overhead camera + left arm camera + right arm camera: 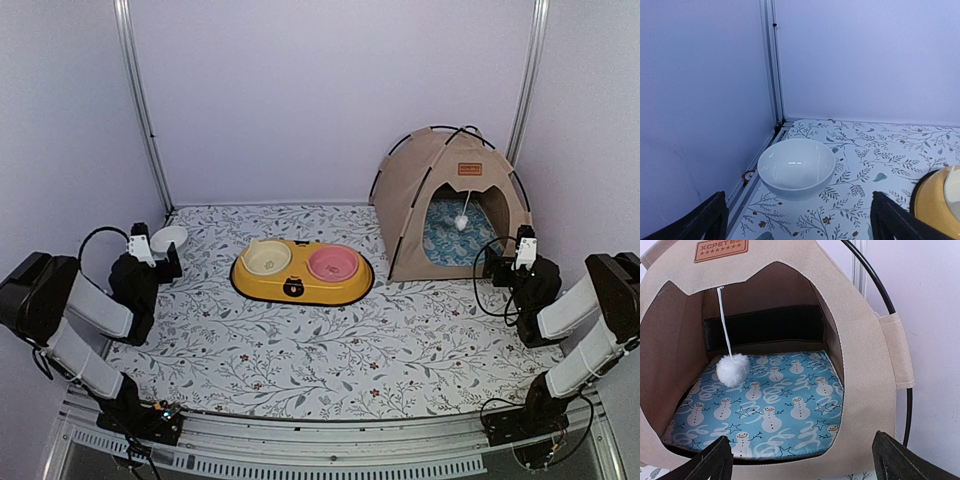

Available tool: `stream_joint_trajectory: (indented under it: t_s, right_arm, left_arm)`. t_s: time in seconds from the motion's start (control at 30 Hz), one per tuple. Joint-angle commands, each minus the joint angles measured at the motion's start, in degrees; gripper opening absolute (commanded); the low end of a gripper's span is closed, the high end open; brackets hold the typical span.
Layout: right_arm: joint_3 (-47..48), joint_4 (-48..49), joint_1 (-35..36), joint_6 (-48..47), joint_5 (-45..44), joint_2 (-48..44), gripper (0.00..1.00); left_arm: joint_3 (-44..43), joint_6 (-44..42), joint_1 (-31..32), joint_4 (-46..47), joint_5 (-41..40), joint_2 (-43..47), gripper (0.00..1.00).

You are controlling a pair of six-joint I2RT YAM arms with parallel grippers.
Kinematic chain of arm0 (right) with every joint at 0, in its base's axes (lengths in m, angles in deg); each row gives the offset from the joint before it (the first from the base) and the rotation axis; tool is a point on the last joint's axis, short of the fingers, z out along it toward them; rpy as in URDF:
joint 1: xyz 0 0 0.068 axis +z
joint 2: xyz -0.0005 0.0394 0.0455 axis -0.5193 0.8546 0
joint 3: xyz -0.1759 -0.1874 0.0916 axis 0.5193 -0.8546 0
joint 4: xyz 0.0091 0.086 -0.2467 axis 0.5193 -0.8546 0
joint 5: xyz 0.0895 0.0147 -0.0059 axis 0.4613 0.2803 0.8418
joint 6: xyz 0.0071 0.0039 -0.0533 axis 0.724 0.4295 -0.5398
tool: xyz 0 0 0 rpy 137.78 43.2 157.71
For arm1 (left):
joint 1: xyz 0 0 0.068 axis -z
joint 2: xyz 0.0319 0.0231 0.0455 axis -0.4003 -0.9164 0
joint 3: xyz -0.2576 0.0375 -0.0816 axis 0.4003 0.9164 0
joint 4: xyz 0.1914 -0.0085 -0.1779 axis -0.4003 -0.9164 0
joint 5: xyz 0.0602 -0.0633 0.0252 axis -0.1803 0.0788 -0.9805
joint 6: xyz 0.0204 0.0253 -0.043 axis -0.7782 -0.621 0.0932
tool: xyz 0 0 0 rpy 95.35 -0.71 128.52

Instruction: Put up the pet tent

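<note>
The tan pet tent (412,196) stands upright at the back right of the table, its black poles crossed over the top. A blue snowman cushion (770,405) lies inside it, and a white pom-pom (732,369) hangs in the doorway under a brown label (721,249). My right gripper (802,467) is open just in front of the tent's opening (500,262), touching nothing. My left gripper (800,225) is open at the far left (160,258), facing a white bowl (796,167), with nothing between its fingers.
A yellow double-bowl feeder (301,272) with a cream and a pink bowl sits mid-table. The white bowl (168,238) rests near the back left corner post. Lilac walls close in the back and both sides. A floral mat (330,350) covers the table.
</note>
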State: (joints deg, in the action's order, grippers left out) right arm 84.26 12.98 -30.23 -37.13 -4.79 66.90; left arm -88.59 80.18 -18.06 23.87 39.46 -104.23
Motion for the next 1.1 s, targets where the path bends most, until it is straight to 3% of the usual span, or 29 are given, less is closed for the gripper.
stream_joint_trajectory:
  t_s: [0.0, 0.03, 0.1, 0.17, 1.07]
  right_arm:
    - [0.74, 1.76, -0.21, -0.13, 0.82, 0.29, 0.99]
    - [0.74, 1.81, -0.26, -0.18, 0.82, 0.26, 0.99]
    - [0.74, 1.78, -0.27, -0.13, 0.86, 0.29, 0.99]
    - [0.76, 1.83, -0.27, -0.19, 0.82, 0.25, 0.99]
    - [0.79, 1.84, -0.24, -0.19, 0.82, 0.26, 0.99]
  left_arm:
    - [-1.55, 0.84, -3.60, 3.79, 7.74, -2.38, 0.99]
    - [-0.86, -0.03, -3.20, 7.50, 6.98, -3.46, 1.00]
    - [-1.71, 0.60, -2.82, 2.61, 8.31, -1.75, 0.99]
    - [-1.18, -0.81, -2.75, 6.28, 7.96, -3.14, 0.99]
    - [-1.43, -0.37, -2.82, 5.20, 8.20, -2.81, 0.99]
